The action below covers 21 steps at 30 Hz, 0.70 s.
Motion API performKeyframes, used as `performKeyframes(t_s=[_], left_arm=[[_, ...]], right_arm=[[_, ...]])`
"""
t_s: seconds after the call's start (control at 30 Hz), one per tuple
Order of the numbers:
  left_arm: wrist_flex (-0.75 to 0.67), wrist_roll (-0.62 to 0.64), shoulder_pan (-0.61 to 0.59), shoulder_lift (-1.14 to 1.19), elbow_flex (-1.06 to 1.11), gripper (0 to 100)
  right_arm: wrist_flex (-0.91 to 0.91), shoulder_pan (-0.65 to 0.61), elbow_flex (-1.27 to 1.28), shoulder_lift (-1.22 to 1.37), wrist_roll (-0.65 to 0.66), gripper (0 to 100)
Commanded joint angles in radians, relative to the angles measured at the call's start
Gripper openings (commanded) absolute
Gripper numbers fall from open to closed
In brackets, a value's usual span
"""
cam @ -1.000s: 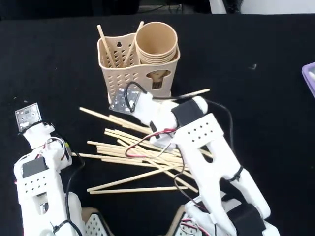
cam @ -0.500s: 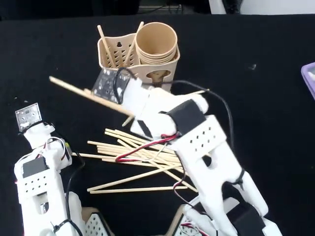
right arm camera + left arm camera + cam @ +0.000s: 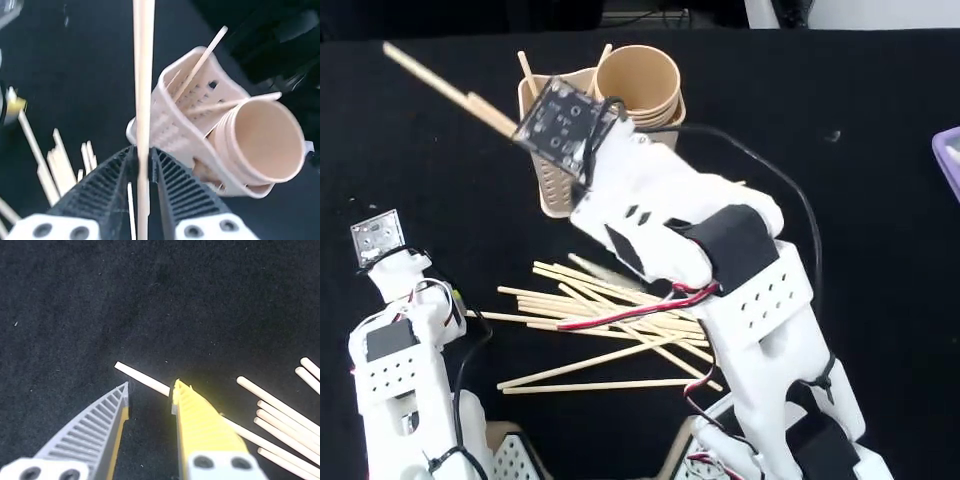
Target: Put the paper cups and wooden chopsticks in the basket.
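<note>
Black table (image 3: 880,250). Your right gripper (image 3: 142,160) clamps the held chopsticks (image 3: 440,85), raised just left of the far basket (image 3: 552,190). Paper cups (image 3: 638,80) sit inside. Loose chopsticks (image 3: 590,300) lie nearer. Your left gripper (image 3: 150,390) has its fingers apart, over one stick's end.

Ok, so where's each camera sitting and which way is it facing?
High view: fixed above the table, looking down on the basket, loose chopsticks, left arm and right arm.
Left wrist view: on the left arm, facing the table; open left hand over one chopstick.
Right wrist view: on the right arm, facing basket and cups; right hand shut on held chopsticks.
Shared by high and right wrist views: basket, cups, held chopsticks.
</note>
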Motion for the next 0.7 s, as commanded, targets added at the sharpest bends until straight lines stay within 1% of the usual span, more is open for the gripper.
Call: performKeyframes(t_s=[0.0, 0.17, 0.3, 0.4, 0.53, 0.67], left_arm=[[-0.012, 0.005, -0.002, -0.015, -0.002, 14], [-0.012, 0.005, -0.004, -0.015, -0.002, 14], [-0.012, 0.005, -0.005, -0.015, -0.002, 14], [-0.012, 0.005, -0.005, -0.015, -0.002, 14], [-0.011, 0.005, -0.002, -0.015, -0.002, 14], [-0.011, 0.005, -0.002, -0.015, -0.002, 14]], right_arm=[[-0.203, -0.009, -0.013, -0.050, -0.110, 1.1], [-0.543, -0.009, 0.091, -0.047, -0.245, 1.1], [-0.819, -0.009, 0.186, -0.004, -0.264, 1.1], [-0.987, 0.006, 0.223, 0.058, -0.264, 1.1], [-1.132, 0.037, 0.211, 0.143, -0.267, 1.1], [-1.183, 0.049, 0.203, 0.254, -0.267, 1.1]])
